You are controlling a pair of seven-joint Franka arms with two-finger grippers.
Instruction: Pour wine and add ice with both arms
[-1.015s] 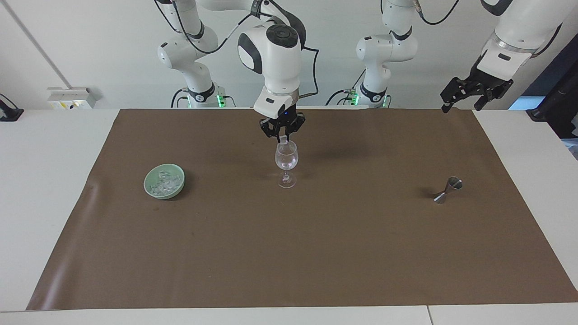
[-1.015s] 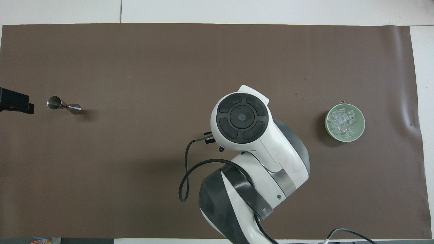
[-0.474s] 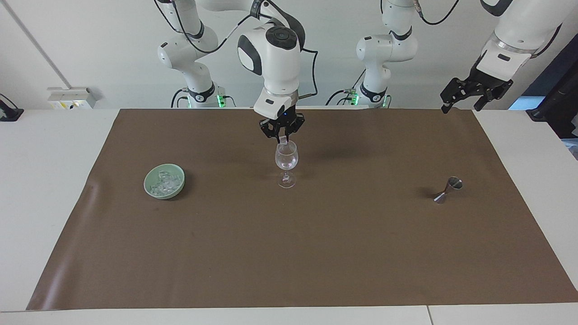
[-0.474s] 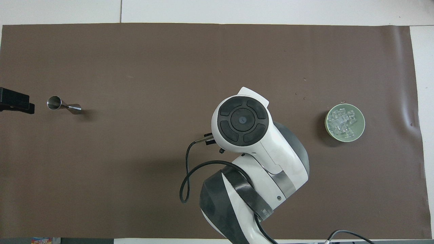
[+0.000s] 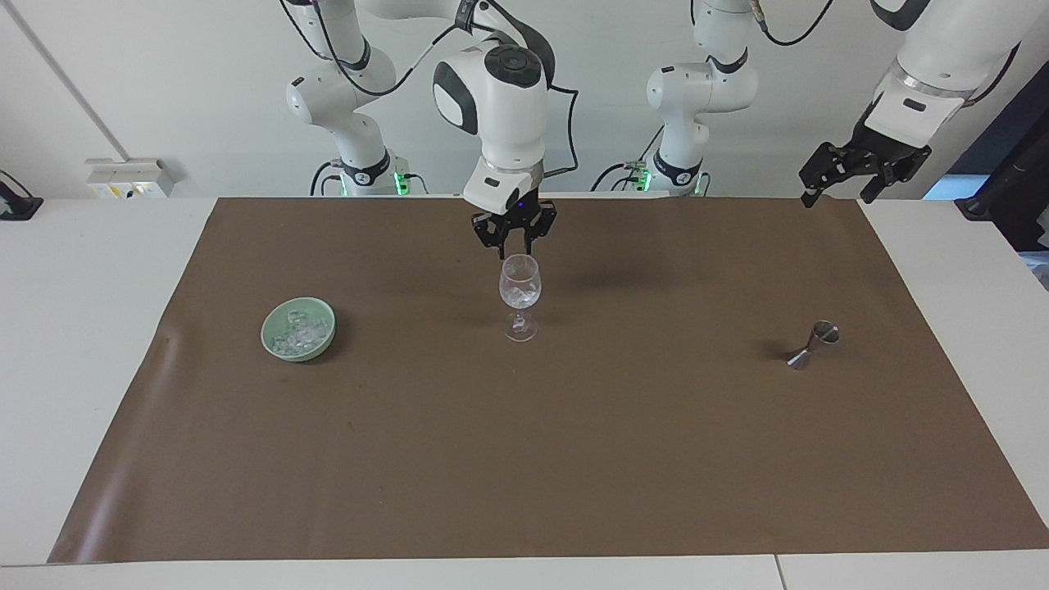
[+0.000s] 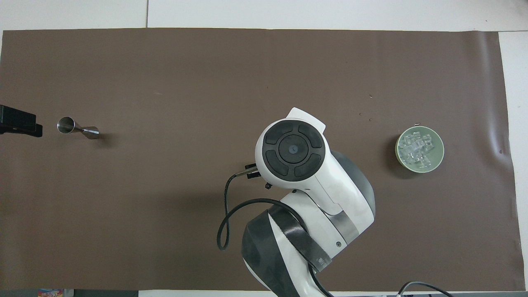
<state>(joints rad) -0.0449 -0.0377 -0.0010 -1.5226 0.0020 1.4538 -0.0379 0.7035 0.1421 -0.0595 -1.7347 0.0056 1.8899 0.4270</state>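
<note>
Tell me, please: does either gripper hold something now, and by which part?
Nothing is held. The right gripper hangs open over the wine glass; the left gripper waits, open and empty.

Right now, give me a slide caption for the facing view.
Right pincer, open, over the wine glass, ice bowl and jigger apart; left pincer waits raised.

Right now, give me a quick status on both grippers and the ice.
Right gripper open over the wine glass, ice cube inside. Left gripper open, waiting high over the mat. Ice heaped in the green bowl. Nothing in the way.
</note>
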